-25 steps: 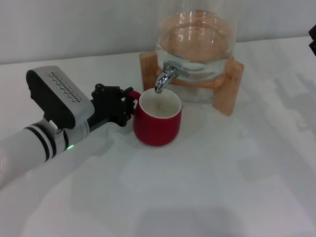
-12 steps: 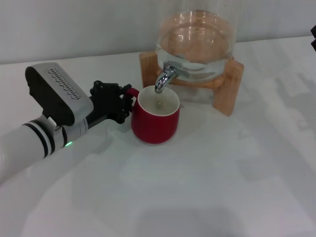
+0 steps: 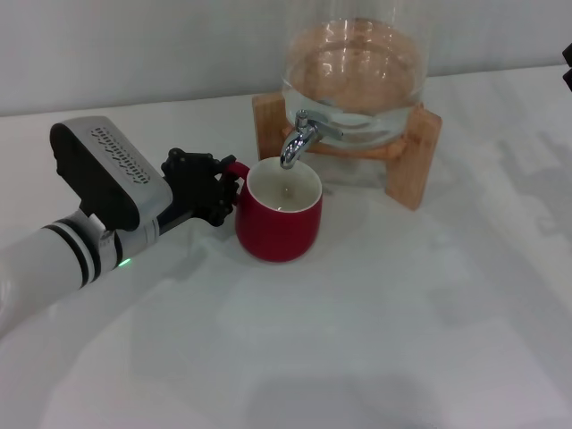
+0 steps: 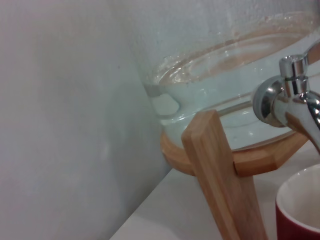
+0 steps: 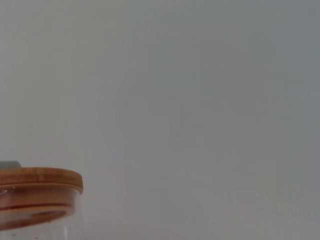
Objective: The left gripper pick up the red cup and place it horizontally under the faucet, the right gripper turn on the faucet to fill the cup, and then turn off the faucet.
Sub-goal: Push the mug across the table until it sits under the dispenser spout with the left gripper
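The red cup (image 3: pixel 279 225) stands upright on the white table, its white inside open right below the spout of the chrome faucet (image 3: pixel 298 139). My left gripper (image 3: pixel 225 185) reaches in from the left, its black fingers closed on the cup's red handle. The left wrist view shows the faucet (image 4: pixel 292 102) close up and the cup's rim (image 4: pixel 300 202) below it. The faucet sits on a clear glass jar (image 3: pixel 357 76) with water, on a wooden stand (image 3: pixel 413 156). Only a black part of my right gripper (image 3: pixel 567 67) shows at the far right edge.
The jar and its stand stand at the back, near the grey wall. The right wrist view shows only the jar's wooden lid (image 5: pixel 40 180) and the wall. The white table (image 3: pixel 375 340) stretches in front and to the right.
My left gripper and the red cup have shifted a little to the left under the spout. The right arm has not moved.
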Motion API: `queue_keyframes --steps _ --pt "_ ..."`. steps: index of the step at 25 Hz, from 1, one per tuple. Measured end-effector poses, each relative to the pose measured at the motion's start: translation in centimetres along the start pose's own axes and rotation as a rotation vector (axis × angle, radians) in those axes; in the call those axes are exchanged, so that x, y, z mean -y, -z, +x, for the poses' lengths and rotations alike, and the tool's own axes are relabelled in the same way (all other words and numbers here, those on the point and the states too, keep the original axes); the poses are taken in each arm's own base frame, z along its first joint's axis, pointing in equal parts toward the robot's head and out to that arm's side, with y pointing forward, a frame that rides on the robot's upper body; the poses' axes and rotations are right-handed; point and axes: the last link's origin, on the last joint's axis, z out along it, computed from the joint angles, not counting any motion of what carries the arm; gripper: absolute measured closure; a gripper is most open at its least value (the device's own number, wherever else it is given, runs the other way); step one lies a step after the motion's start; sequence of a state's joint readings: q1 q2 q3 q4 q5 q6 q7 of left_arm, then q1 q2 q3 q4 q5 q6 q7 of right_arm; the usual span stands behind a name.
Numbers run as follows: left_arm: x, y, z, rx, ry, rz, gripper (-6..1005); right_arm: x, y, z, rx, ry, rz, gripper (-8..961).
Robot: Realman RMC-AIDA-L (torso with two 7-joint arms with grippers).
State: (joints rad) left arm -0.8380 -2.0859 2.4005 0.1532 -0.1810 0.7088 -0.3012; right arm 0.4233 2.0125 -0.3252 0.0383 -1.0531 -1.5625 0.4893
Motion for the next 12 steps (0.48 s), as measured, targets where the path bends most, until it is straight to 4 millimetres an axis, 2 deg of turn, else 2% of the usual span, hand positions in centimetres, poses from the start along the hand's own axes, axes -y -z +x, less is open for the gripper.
queue_keyframes --steps 12 --pt "-0.21 0.04 -0.10 0.002 -0.005 -0.005 892 -0.01 0.08 0.03 -0.002 0.000 -0.002 229"
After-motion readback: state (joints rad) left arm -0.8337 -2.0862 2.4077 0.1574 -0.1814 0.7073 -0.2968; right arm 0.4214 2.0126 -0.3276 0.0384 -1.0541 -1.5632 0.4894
